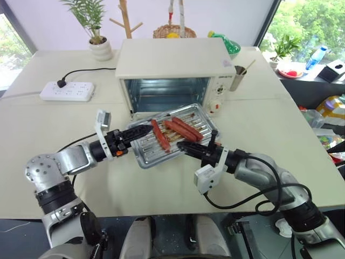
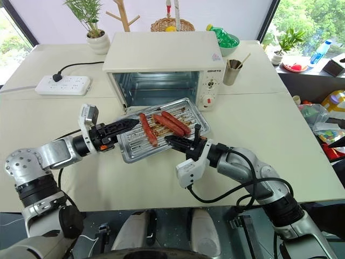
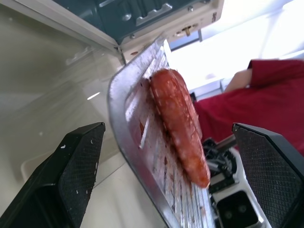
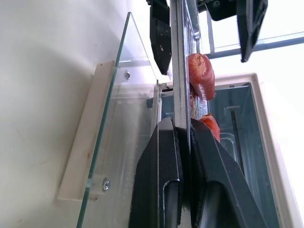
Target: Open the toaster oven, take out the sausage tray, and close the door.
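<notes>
The cream-white toaster oven (image 1: 172, 59) stands open at the back of the table. Its glass door (image 4: 118, 142) lies folded down in front of it. Above the door hangs the silver sausage tray (image 1: 148, 152), tilted, with three red sausages (image 1: 180, 128) on it. My right gripper (image 1: 182, 146) is shut on the tray's near right rim. My left gripper (image 1: 144, 131) is open at the tray's left edge. Its two fingers (image 3: 71, 175) stand wide on either side of the rim, apart from it.
A white power strip (image 1: 67, 90) with a black cable lies at the left. A potted plant (image 1: 99, 46) stands at the back left. A metal cup (image 1: 239, 78) and a green bowl (image 1: 232, 46) are right of the oven. A person's red sleeve (image 3: 266, 95) is beyond the tray.
</notes>
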Motion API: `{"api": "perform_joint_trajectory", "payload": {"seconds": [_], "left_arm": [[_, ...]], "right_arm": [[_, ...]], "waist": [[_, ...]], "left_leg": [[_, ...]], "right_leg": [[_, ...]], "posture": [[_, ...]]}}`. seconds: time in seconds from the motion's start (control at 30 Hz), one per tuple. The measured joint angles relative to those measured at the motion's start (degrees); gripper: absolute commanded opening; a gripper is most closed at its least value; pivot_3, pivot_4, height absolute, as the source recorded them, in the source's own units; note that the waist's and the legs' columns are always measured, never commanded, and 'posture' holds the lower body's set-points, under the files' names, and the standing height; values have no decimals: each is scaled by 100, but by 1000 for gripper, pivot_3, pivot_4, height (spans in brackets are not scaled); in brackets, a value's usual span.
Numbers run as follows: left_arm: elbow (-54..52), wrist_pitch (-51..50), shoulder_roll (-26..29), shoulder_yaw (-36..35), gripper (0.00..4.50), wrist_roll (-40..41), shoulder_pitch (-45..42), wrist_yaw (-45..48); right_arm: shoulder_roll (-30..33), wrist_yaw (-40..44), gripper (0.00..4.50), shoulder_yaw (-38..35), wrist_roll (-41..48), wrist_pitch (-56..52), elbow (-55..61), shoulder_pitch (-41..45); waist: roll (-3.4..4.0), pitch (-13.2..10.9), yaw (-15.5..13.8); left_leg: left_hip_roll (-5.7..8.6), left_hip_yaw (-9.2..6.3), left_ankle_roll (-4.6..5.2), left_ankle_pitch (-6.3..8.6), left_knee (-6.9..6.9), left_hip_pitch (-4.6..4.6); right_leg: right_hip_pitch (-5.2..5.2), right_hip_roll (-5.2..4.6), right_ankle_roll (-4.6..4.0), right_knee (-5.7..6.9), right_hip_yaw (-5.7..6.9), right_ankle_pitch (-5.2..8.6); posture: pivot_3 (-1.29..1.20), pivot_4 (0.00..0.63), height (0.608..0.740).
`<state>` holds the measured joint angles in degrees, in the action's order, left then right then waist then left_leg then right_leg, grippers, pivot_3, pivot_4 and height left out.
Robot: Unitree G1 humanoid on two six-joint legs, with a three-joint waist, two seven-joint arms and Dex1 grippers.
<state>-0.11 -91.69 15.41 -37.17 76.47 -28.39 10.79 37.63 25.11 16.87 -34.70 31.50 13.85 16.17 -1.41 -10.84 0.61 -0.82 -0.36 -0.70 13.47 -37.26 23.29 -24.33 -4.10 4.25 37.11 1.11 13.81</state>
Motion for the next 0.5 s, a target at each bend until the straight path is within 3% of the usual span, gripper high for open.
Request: {"api": "perform_joint_trajectory", "payload": {"seconds": [0.13, 0.33, 0.5], "left_arm": [[45, 158, -21, 78, 3163, 574, 74, -526], [206, 602, 399, 509, 13, 1576, 360, -1011], [276, 1184, 611, 965, 13, 2264, 624, -1339]], "right_arm": [[-7, 2, 0, -8, 0, -26, 6, 1], [2, 18, 0, -44, -64, -19, 4, 9], [11, 21, 0, -58, -137, 30, 2, 33]], "waist": [[0, 0, 1], [0, 0, -5], [0, 0, -14]], "left_leg": [[0, 1, -1, 0, 0, -1], [0, 0, -15, -9, 5, -2], [2, 2, -18, -10, 5, -2]], "right_leg": [[0, 0, 0, 0, -3, 0], [0, 0, -2, 0, -10, 0], [0, -4, -2, -1, -14, 0]], "posture": [[0, 150, 740], [0, 150, 740], [0, 150, 740]]}}
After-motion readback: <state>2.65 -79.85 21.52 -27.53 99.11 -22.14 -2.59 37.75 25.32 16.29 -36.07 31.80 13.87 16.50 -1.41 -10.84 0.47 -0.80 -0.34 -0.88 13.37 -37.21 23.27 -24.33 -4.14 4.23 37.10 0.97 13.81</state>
